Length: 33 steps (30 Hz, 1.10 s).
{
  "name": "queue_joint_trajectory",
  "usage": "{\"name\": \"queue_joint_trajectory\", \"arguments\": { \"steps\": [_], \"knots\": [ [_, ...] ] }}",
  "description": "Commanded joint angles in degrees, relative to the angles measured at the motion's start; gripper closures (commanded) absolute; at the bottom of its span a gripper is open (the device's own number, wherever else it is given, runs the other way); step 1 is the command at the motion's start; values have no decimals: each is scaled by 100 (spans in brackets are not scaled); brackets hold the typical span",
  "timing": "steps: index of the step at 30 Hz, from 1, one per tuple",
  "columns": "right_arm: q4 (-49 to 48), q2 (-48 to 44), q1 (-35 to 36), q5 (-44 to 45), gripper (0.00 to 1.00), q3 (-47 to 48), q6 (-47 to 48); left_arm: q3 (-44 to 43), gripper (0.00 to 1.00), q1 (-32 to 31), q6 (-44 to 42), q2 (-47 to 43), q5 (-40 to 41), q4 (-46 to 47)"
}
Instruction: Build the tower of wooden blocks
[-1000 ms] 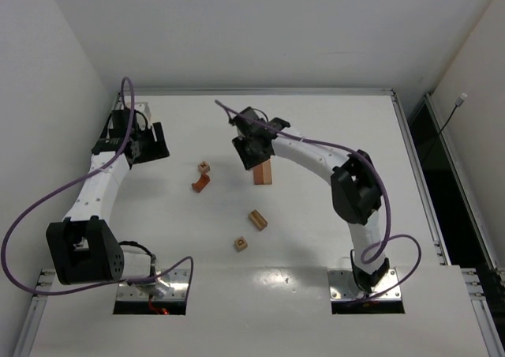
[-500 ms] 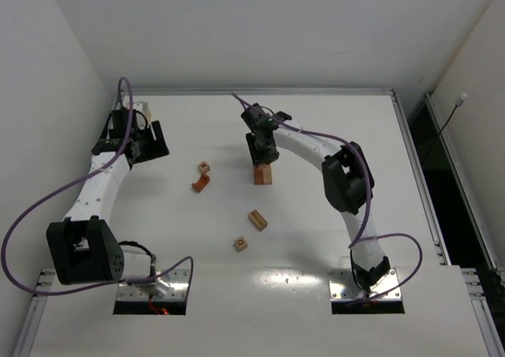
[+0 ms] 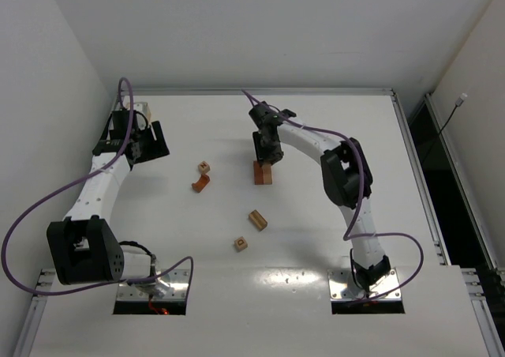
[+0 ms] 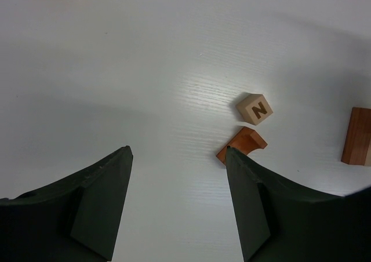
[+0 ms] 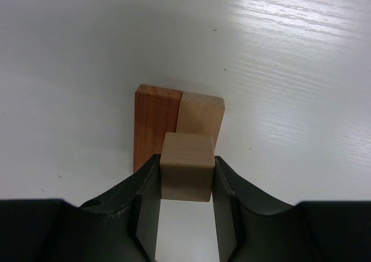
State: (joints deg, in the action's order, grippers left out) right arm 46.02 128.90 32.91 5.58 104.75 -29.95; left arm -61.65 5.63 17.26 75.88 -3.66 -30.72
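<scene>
My right gripper (image 5: 186,175) is shut on a light tan cube (image 5: 186,166) and holds it just above two bars lying side by side, one reddish-brown (image 5: 156,123) and one tan (image 5: 200,116). In the top view this gripper (image 3: 266,153) hangs over the bars (image 3: 263,174). A tan cube marked N (image 4: 255,108) and a reddish-brown arch piece (image 4: 243,144) lie together left of the bars; they also show in the top view (image 3: 204,167), (image 3: 200,184). My left gripper (image 4: 177,157) is open and empty at the far left (image 3: 150,142).
Two more tan blocks lie nearer the arm bases: a short bar (image 3: 257,219) and a small cube (image 3: 241,244). White walls close the table's back and left side. A metal rail (image 3: 414,152) runs along the right edge.
My right gripper has swung right and turned, carrying the tan cube to a spot over the two bars. The left arm has barely moved.
</scene>
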Motion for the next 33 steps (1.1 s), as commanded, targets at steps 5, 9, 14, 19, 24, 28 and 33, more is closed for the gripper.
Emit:
{"name": "queue_joint_trajectory", "arguments": {
  "steps": [5, 9, 14, 19, 24, 28, 33],
  "knots": [
    [-14, 161, -12, -268, 100, 335, -133, 48, 38, 61, 85, 6, -29, 180],
    [-14, 214, -12, -268, 100, 441, -133, 48, 38, 61, 85, 6, -29, 180],
    [-14, 276, -12, -181, 99, 441, -133, 100, 38, 114, 85, 6, -82, 180],
    [-14, 390, -12, -119, 83, 441, -133, 100, 38, 114, 85, 6, -135, 180],
    [-14, 390, -12, -250, 51, 441, -73, 100, 38, 114, 138, 6, -135, 180],
    [-67, 320, -12, -444, 23, 494, 33, 100, 38, 167, 138, 6, -135, 180],
    [-128, -57, 49, -523, 10, 388, 173, 215, 38, 167, 138, -55, -188, 180]
  ]
}}
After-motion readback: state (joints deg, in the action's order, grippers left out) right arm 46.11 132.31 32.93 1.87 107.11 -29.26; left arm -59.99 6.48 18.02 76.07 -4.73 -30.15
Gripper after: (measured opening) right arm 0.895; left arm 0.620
